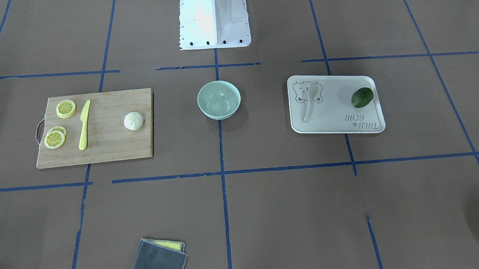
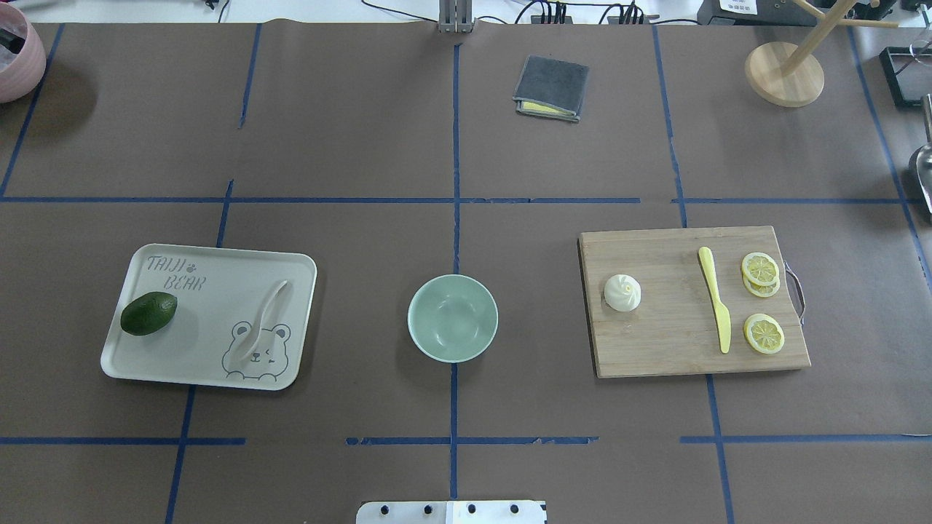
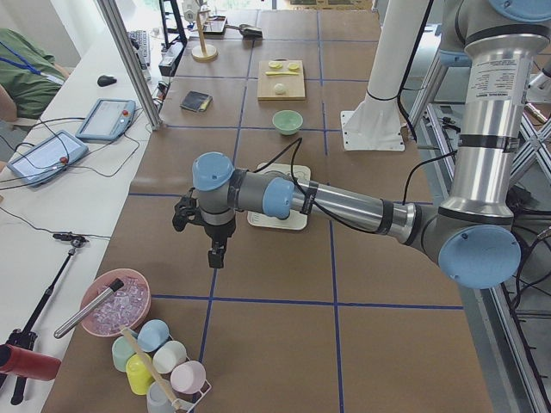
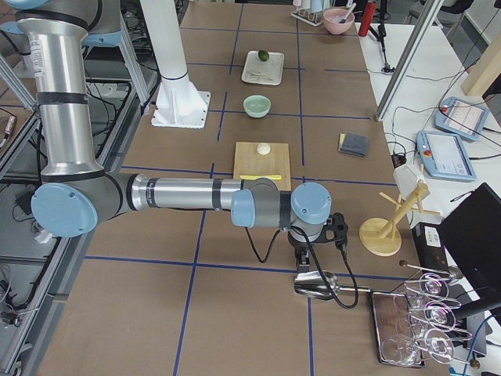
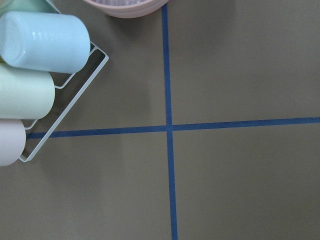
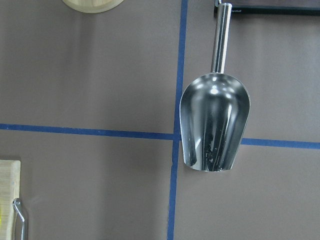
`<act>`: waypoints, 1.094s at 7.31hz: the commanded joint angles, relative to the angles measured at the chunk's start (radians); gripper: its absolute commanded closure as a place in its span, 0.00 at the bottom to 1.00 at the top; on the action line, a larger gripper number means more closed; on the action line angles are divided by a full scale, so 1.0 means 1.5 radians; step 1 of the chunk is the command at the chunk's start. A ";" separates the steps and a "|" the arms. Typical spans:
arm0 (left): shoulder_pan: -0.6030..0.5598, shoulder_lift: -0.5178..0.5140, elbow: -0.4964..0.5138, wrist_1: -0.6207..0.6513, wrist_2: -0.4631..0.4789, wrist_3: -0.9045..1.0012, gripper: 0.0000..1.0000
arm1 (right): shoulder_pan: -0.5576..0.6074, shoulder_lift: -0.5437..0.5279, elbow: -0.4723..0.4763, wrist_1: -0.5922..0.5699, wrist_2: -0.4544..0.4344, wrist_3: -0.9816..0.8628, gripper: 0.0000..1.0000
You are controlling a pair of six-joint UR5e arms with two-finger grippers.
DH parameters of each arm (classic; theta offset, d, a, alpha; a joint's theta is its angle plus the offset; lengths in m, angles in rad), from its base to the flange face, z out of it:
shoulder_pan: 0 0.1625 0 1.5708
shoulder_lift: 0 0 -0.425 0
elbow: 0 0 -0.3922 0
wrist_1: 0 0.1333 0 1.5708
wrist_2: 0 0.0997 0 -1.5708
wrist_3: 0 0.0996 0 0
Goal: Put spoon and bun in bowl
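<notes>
The mint-green bowl (image 2: 452, 318) stands empty at the table's centre. The beige spoon (image 2: 261, 320) lies on the bear-print tray (image 2: 211, 291) to the bowl's left in the overhead view. The white bun (image 2: 622, 292) sits on the wooden cutting board (image 2: 670, 342) to the bowl's right. My left gripper (image 3: 213, 255) shows only in the exterior left view, over bare table far from the tray; I cannot tell if it is open. My right gripper (image 4: 302, 258) shows only in the exterior right view, past the board's far end; I cannot tell its state.
An avocado (image 2: 148, 313) lies on the tray. A yellow knife (image 2: 715, 309) and lemon slices (image 2: 761, 269) lie on the board. A folded cloth (image 2: 551, 87) lies at the back. A metal scoop (image 6: 214, 125) lies under the right wrist, a cup rack (image 5: 30, 75) under the left.
</notes>
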 commanded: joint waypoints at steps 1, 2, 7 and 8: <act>0.129 -0.012 -0.107 -0.025 0.005 -0.173 0.00 | -0.004 0.017 0.000 0.001 -0.001 0.000 0.00; 0.160 -0.014 -0.114 -0.094 0.003 -0.229 0.00 | -0.004 0.031 -0.006 0.000 0.003 0.004 0.00; 0.393 -0.064 -0.146 -0.174 0.128 -0.547 0.02 | -0.035 0.026 0.039 0.002 0.016 0.114 0.00; 0.440 -0.083 -0.134 -0.175 0.167 -0.583 0.02 | -0.057 0.026 0.066 0.002 0.016 0.160 0.00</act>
